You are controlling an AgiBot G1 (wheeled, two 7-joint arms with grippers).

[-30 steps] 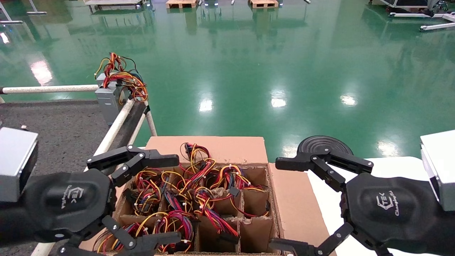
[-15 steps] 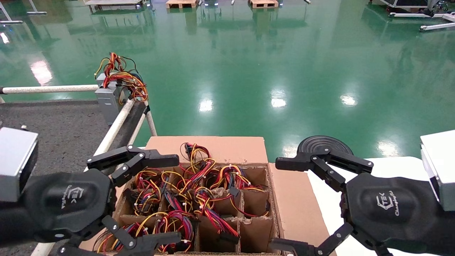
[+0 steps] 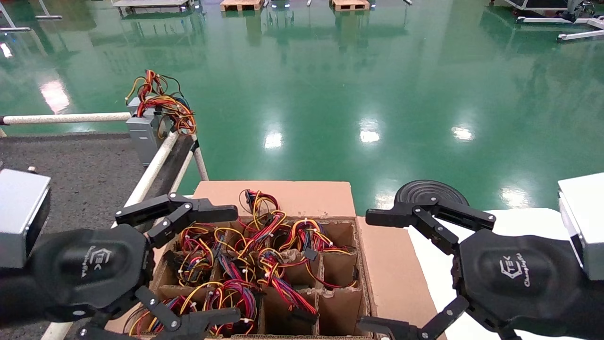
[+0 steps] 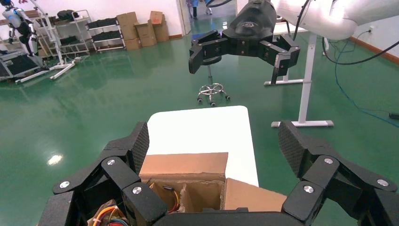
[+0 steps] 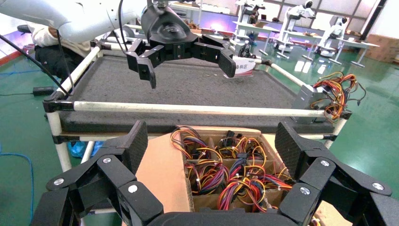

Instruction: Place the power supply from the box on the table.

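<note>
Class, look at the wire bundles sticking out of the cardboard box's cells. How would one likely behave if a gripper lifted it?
The wire bundles look loose and looped, so one would probably flop and trail. They cross several cells of the box, so neighbours may snag and drag along. Any unit beneath is hidden; weight is uncertain.

Access into the box is obstructed in the left and centre cells by tangled wire bundles heaped across the cardboard dividers. The cells at lower centre and right of the head view are left largely open. The table at centre left is bordered by a white tube rail, and its far corner is occupied by a grey unit topped with wires.
</note>
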